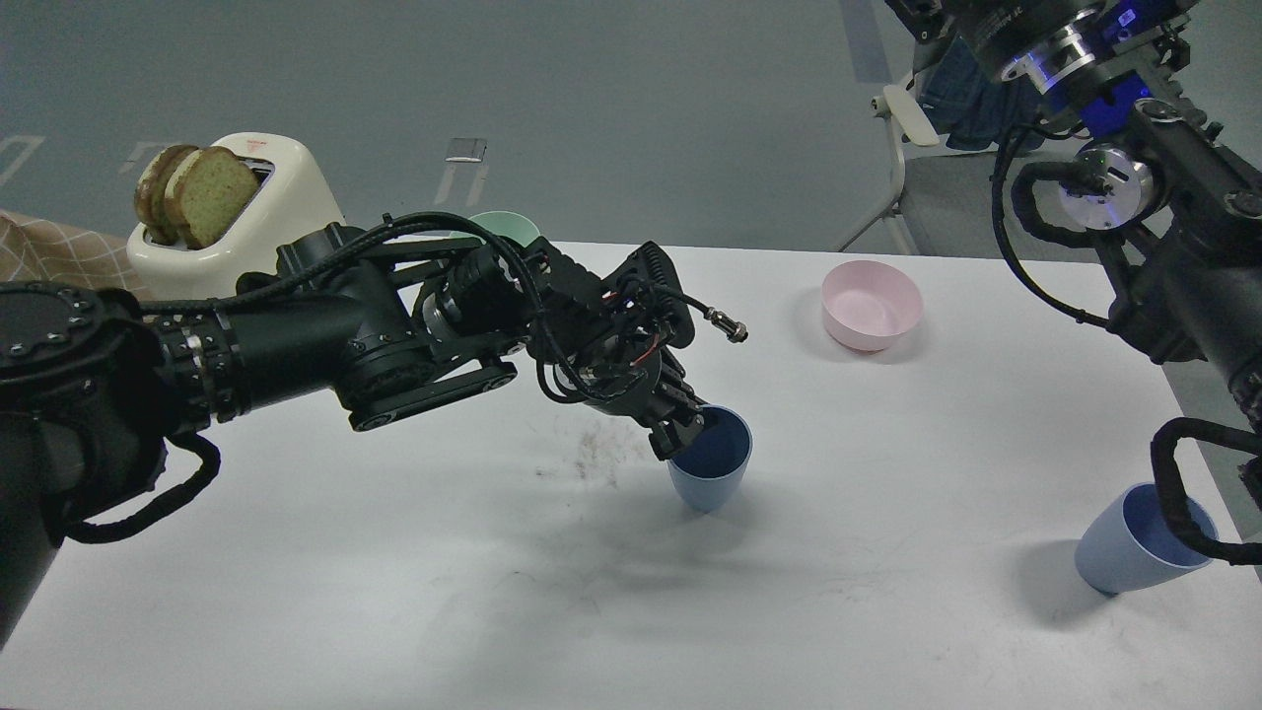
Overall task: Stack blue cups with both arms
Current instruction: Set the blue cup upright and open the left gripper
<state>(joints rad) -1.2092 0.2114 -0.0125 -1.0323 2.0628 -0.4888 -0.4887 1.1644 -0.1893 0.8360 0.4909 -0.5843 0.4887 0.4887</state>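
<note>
My left gripper (684, 430) is shut on the rim of a light blue cup (712, 471), one finger inside and one outside. The cup is upright, at or just above the white table (394, 592) near its middle. The second blue cup (1134, 540) stands tilted near the table's right edge, partly behind a black cable loop. My right arm (1173, 247) comes in at the upper right; its gripper is out of view.
A pale pink bowl (872, 304) sits at the back right. A mint-green bowl (505, 227) shows behind my left arm. A cream toaster (246, 212) with bread slices stands at the back left. A chair (937, 187) is beyond the table.
</note>
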